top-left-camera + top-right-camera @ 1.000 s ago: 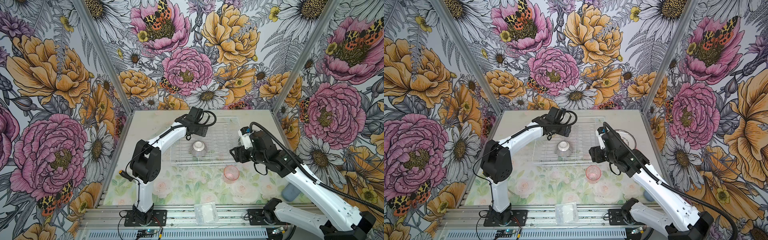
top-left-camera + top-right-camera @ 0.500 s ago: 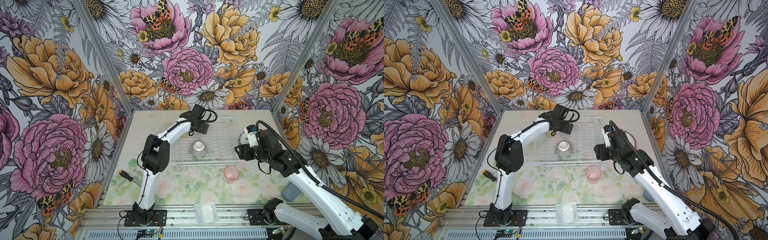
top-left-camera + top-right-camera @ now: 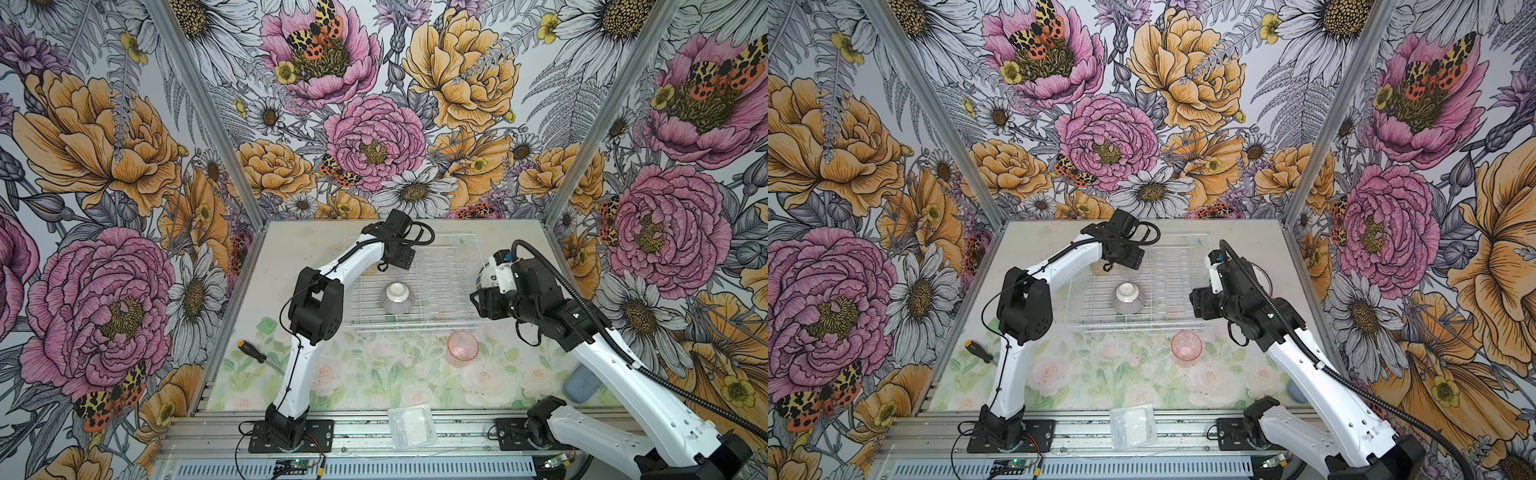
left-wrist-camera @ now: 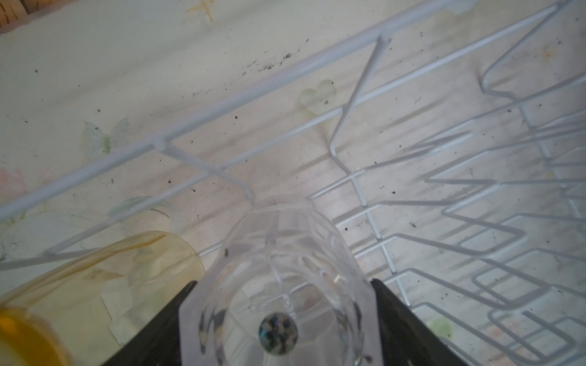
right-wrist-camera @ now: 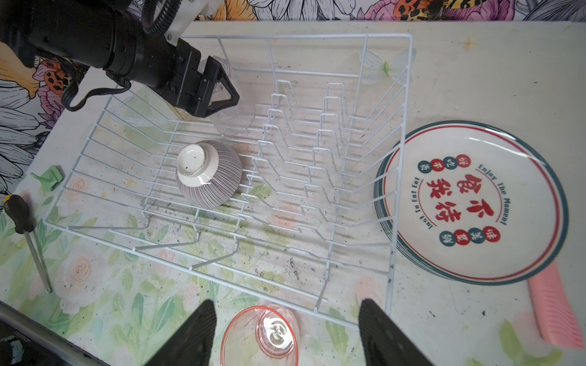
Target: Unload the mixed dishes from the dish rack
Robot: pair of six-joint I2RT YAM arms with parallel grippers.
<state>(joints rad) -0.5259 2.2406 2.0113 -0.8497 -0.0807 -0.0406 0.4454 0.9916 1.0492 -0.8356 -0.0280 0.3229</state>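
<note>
**Top views.** Dish rack [image 3: 415,327] sits on the far half of the tabletop [image 3: 374,386]. The ribbed bowl [image 3: 398,297] is inside it, upside down on the grid floor with its white foot up. The pink tumbler [image 3: 462,348] stands upright on the tabletop, outside the rack and just in front of its near rim. My left hand [image 3: 394,268] is down in the rack's far left corner, and its fingers are hidden under the wrist in both top views. My right hand [image 3: 478,300] hangs over the rack's right end. A screwdriver [image 3: 253,350] lies at the left of the tabletop, well apart from the rack.

**Left wrist.** The clear tumbler [image 4: 285,253] fills the gap between the two fingers [image 4: 399,317], inside the rack close to its rim wire. The pads sit right against its sides, but I cannot tell whether they are clamped on it. The yellow tumbler [image 4: 111,269] is just beside it, also inside the rack.

**Right wrist.** The right hand's fingers stand apart with nothing between them. The pink tumbler shows below them on the tabletop. The plates [image 5: 475,202] lie stacked flat on the tabletop, just outside the rack's end wall. From here the left hand's fingers straddle the clear tumbler.
</note>
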